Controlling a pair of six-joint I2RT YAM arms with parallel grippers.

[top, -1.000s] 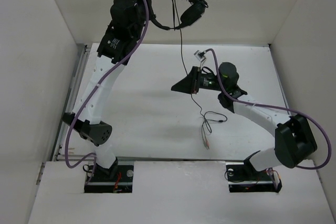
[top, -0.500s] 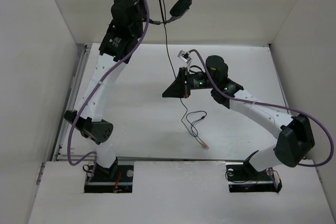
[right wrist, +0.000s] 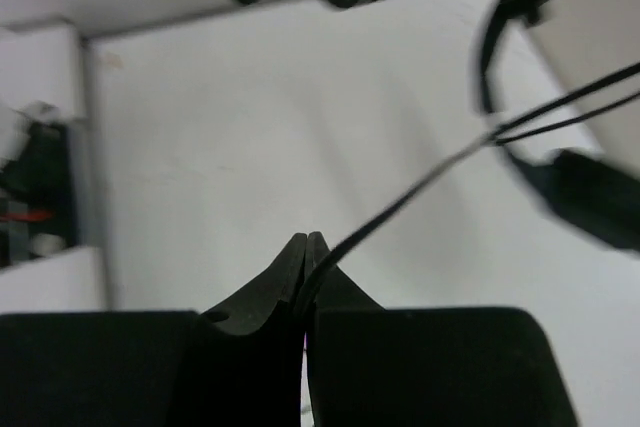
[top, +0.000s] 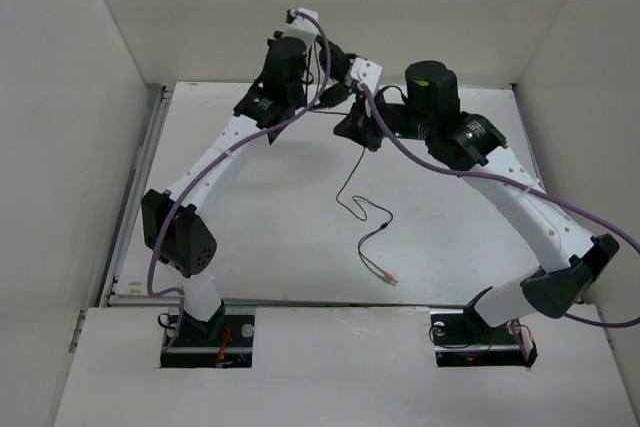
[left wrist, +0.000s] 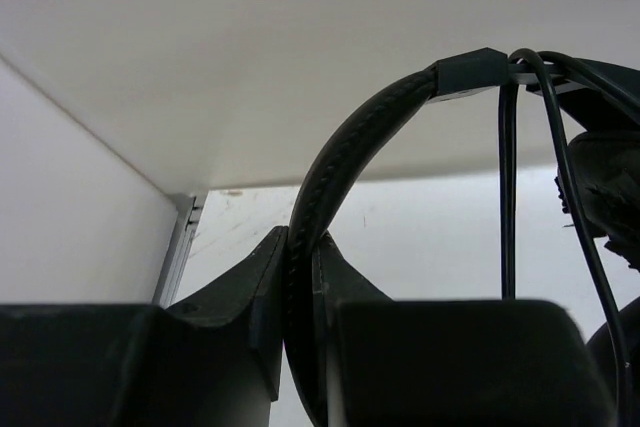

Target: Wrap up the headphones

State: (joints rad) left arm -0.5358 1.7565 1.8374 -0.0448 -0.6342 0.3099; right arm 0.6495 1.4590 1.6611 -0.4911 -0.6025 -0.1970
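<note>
Left gripper (left wrist: 300, 272) clamped on headband (left wrist: 350, 147) of headphones (left wrist: 600, 177), held aloft near far table (top: 250, 217) edge. Right gripper (right wrist: 305, 247) close beside, pinched shut on cable (right wrist: 400, 202). Slack and plug (top: 388, 278) trail on table. Likely step: winding cable. Needs light steady tension, even loops, wide berth from purple robot cables (top: 520, 182).

white table (top: 270, 237) | white walls (top: 60, 97) | metal rail (top: 135, 177) along table's left edge
</note>
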